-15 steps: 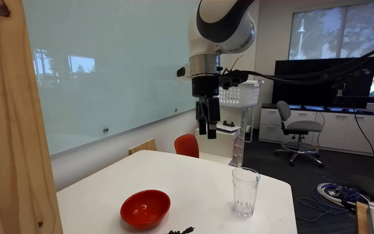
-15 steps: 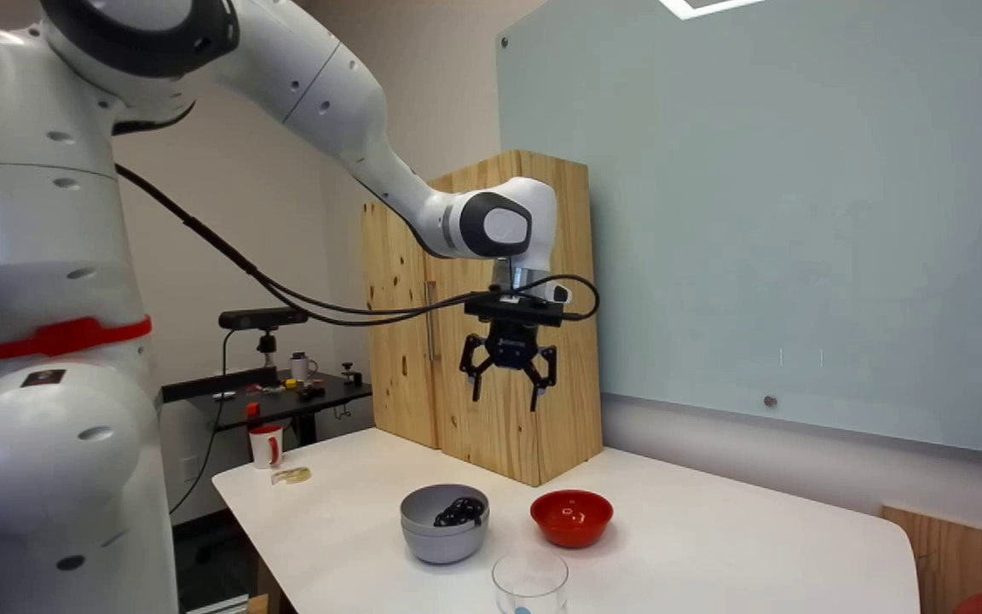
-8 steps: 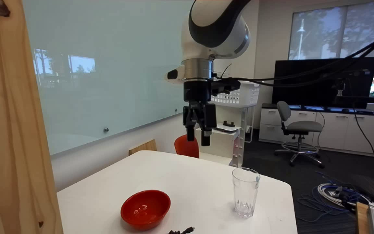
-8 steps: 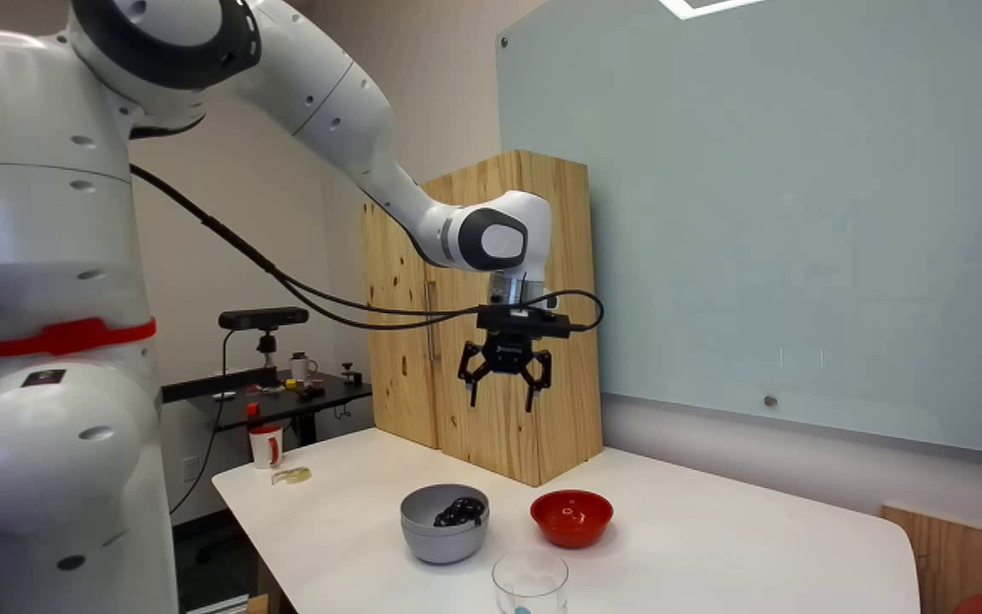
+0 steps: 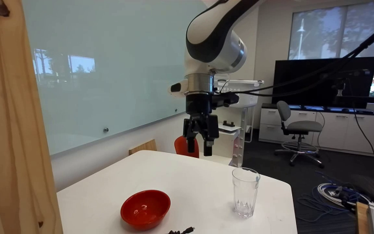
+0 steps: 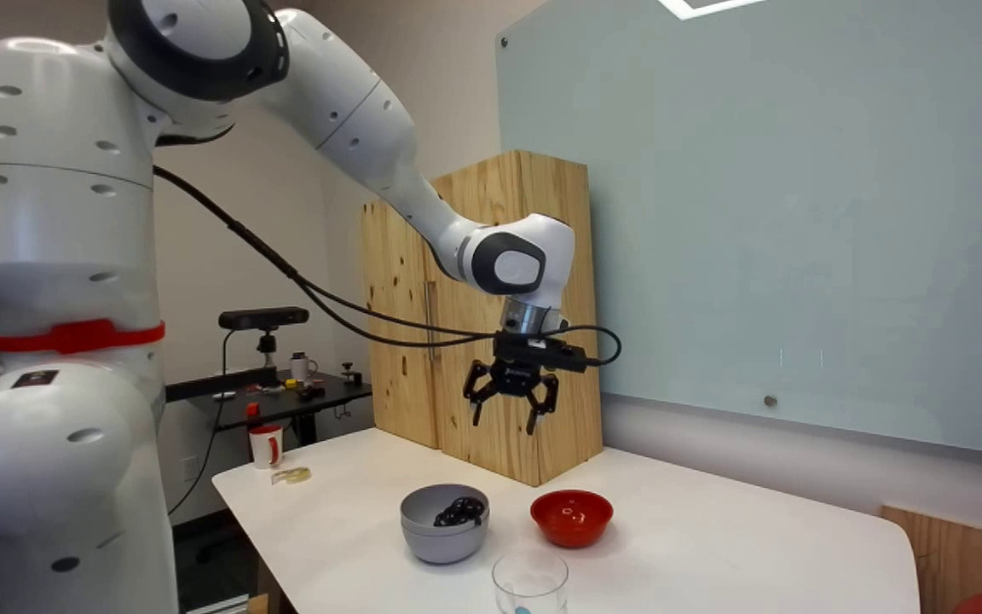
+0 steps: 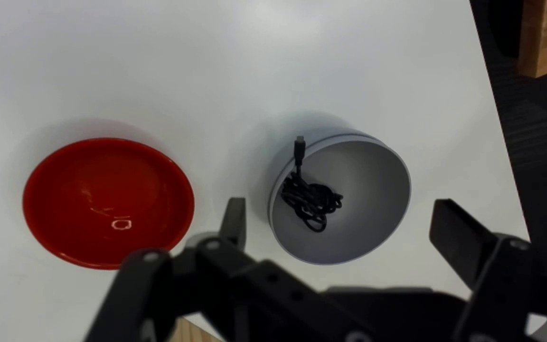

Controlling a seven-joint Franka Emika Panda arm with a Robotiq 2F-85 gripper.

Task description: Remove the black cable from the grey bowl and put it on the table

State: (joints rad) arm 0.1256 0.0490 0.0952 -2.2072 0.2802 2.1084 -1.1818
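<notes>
White table (image 6: 747, 546) bears the grey bowl (image 7: 373, 204) with the red bowl (image 7: 107, 204) near it, not touching. The cable (image 7: 309, 195) is bunched inside the grey bowl against its wall, which likely props the plug end up past the rim. I have the gripper (image 6: 504, 424) hung well above, jaws spread wide and holding nothing, so they can straddle the bundle. I'd judge this the approach; centring on the coil before lowering should keep them off the rim.
</notes>
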